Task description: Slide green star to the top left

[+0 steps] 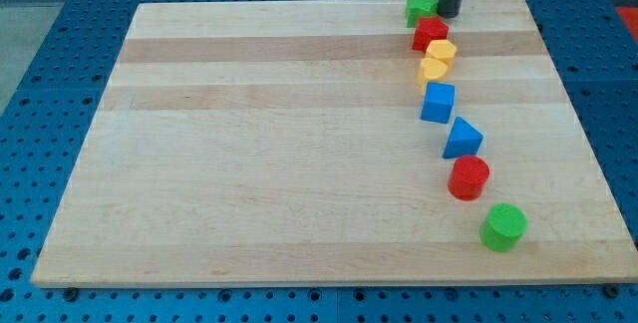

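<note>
The green star (420, 8) sits at the top edge of the wooden board (249, 144), right of the middle. My tip (449, 14) stands right beside it on its right, touching or nearly touching it. Just below the star lies a red block (431, 33), pentagonal in shape. Below that come a yellow block (441, 52) and a second yellow block (432, 70), close together.
A line of blocks runs down the view's right: a blue cube (438, 102), a blue triangular block (463, 139), a red cylinder (469, 177) and a green cylinder (503, 226). A blue perforated table (40, 84) surrounds the board.
</note>
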`<state>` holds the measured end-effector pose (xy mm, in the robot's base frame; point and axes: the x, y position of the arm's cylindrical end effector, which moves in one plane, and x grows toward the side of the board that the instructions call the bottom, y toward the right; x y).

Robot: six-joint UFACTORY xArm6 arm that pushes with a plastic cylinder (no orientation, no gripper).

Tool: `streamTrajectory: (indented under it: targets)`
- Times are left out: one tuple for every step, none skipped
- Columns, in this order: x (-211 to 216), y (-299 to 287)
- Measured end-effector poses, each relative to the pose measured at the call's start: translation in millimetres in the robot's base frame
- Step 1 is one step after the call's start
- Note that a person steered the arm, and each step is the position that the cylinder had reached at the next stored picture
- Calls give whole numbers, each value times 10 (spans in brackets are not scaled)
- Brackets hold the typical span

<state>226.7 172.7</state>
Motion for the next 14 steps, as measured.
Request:
streamTrajectory:
  targets:
    - [0, -45]
    - [0, -341]
    - [0, -663]
    - [1, -1001]
    - [4, -1343]
    - [33, -1592]
    - [38, -1564]
    - [117, -1305]
    - [187, -1319]
    - [248, -1405]
    - [248, -1669]
    - [248, -2066]
    - [248, -2225]
    - [248, -2592]
